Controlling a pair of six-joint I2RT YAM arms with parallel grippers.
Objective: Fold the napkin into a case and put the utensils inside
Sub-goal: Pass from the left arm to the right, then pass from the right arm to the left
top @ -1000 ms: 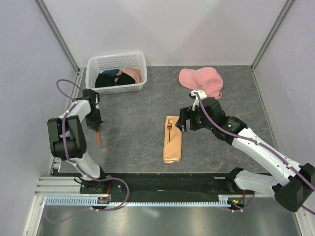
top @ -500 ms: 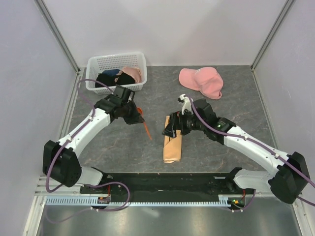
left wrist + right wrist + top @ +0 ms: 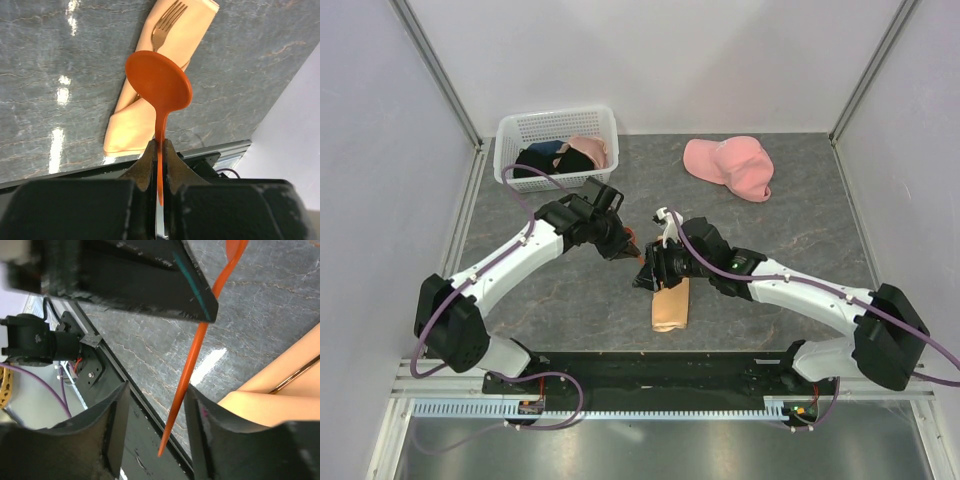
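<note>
As both arms have swung in over the folded napkin [image 3: 670, 308], top: left gripper [image 3: 625, 244] and right gripper [image 3: 646, 277] close together | left wrist: clamped on orange spoon [image 3: 159, 80] handle, fork [image 3: 166, 22] tucked in napkin | right wrist: fingers [image 3: 112, 430] apart around spoon's handle end, no grip yet; insert pending.

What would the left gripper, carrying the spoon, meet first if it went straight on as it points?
Probably the folded napkin: seen from its wrist, the left gripper, shut on the spoon, points at the cloth where the fork lies. Depth is unclear.
</note>
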